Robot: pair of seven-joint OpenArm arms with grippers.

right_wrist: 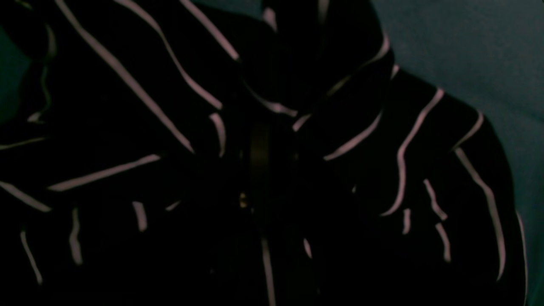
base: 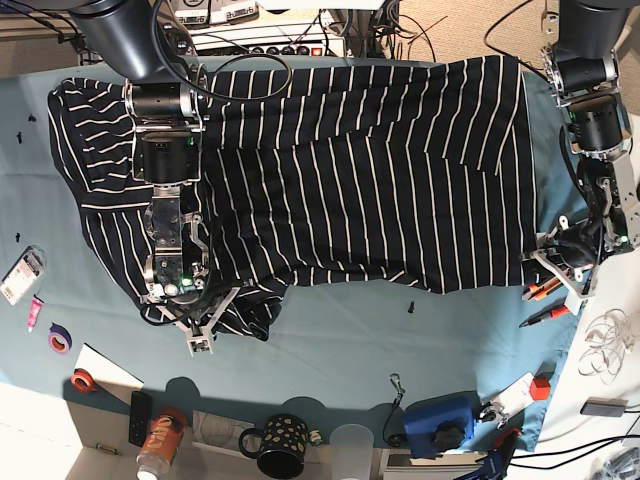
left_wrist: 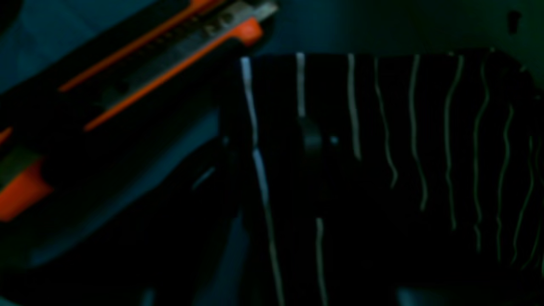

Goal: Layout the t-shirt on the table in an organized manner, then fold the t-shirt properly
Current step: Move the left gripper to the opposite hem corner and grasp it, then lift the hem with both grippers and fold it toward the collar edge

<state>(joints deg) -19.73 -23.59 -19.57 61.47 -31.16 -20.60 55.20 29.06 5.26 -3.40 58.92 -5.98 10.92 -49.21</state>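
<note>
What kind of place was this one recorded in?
Probably a lab or workshop bench. The table has a teal cloth with a t-shirt spread on it; cables run along the far edge, and tape rolls, a mug and tools sit around it.

Perhaps box cutter (left_wrist: 161,63) beside t-shirt (base: 380,190) hem

The t-shirt (base: 380,180) was dark navy, nearly black, crossed by thin white stripes at even spacing. Under it the worktop (base: 330,350) wore a smooth teal-blue cloth. Along the near edge stood a black mug (base: 283,446) dotted with pale spots, and beside it a blue box (base: 445,420). A black utility knife (left_wrist: 148,63) showed bright orange trim. The red tape roll (base: 82,380) lay by a purple one (base: 59,338).
</note>
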